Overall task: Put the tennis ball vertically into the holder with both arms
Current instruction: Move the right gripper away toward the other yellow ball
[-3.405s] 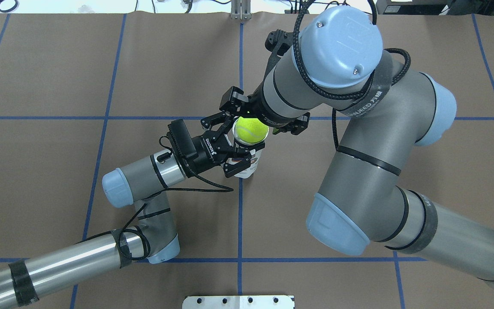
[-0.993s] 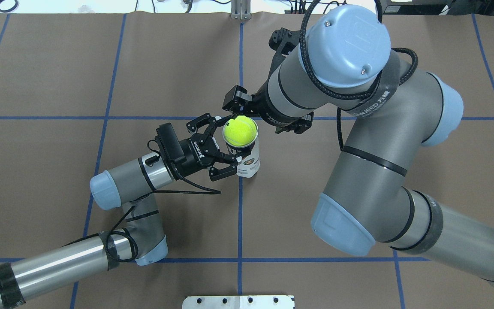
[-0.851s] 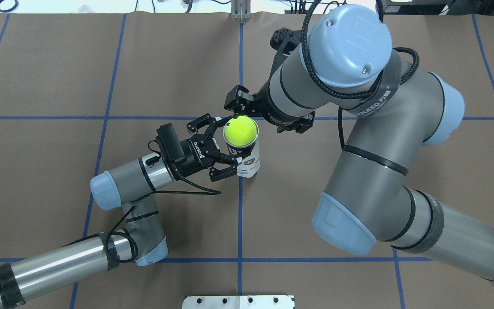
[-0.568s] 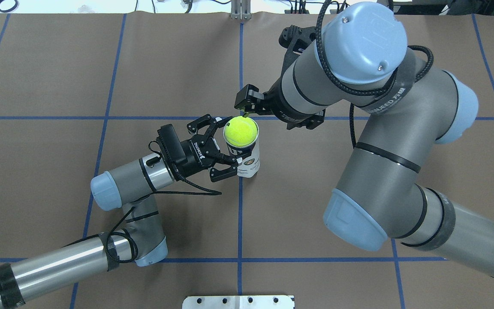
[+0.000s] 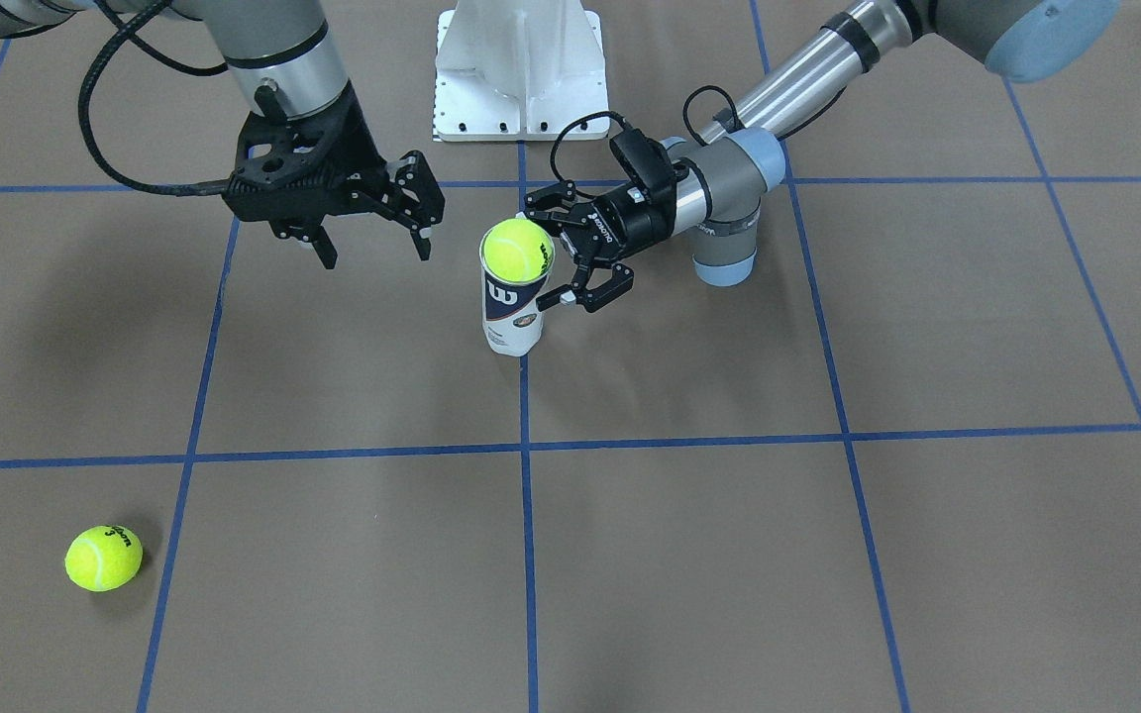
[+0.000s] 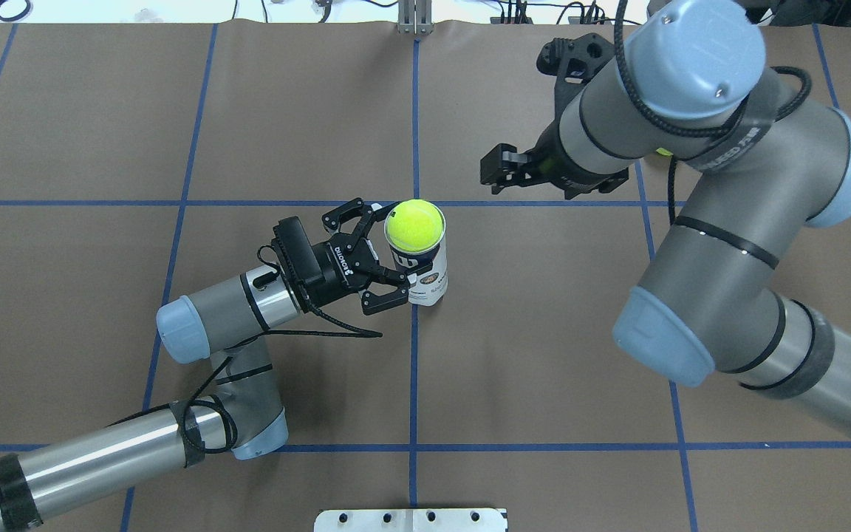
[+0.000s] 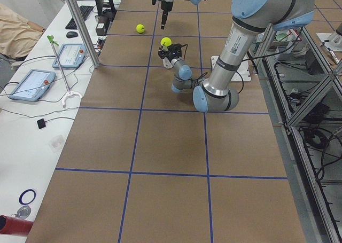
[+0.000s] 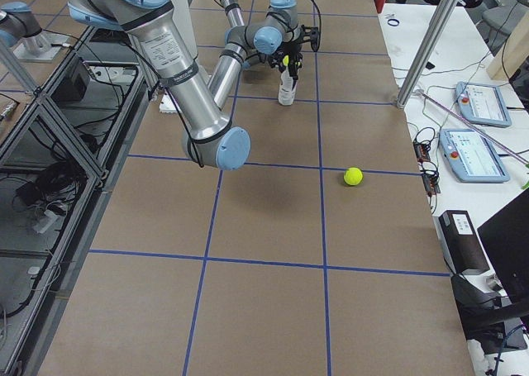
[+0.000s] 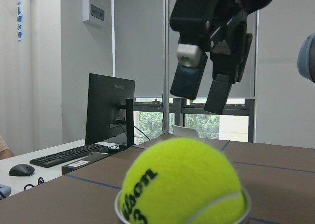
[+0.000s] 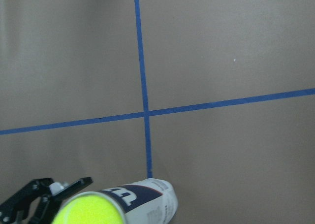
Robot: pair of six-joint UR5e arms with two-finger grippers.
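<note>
The holder (image 5: 514,315), a white can with a navy W label, stands upright near the table's middle; it also shows in the overhead view (image 6: 428,275). A yellow tennis ball (image 5: 518,249) sits in its open mouth with the top half sticking out, as the overhead view (image 6: 415,226) and the left wrist view (image 9: 184,182) also show. My left gripper (image 5: 553,255) is open, its fingers either side of the holder's upper part without gripping it (image 6: 390,255). My right gripper (image 5: 375,254) is open and empty, raised and apart from the holder.
A second tennis ball (image 5: 103,558) lies loose on the brown mat, far from the holder on my right side (image 8: 353,176). The white metal pedestal base (image 5: 518,64) stands at the robot's edge of the table. Blue tape lines grid the mat.
My right gripper has let go of the ball and pulled away to my right. The ball stays in the holder's mouth. My left gripper opened off the holder and backed slightly, then held still.
</note>
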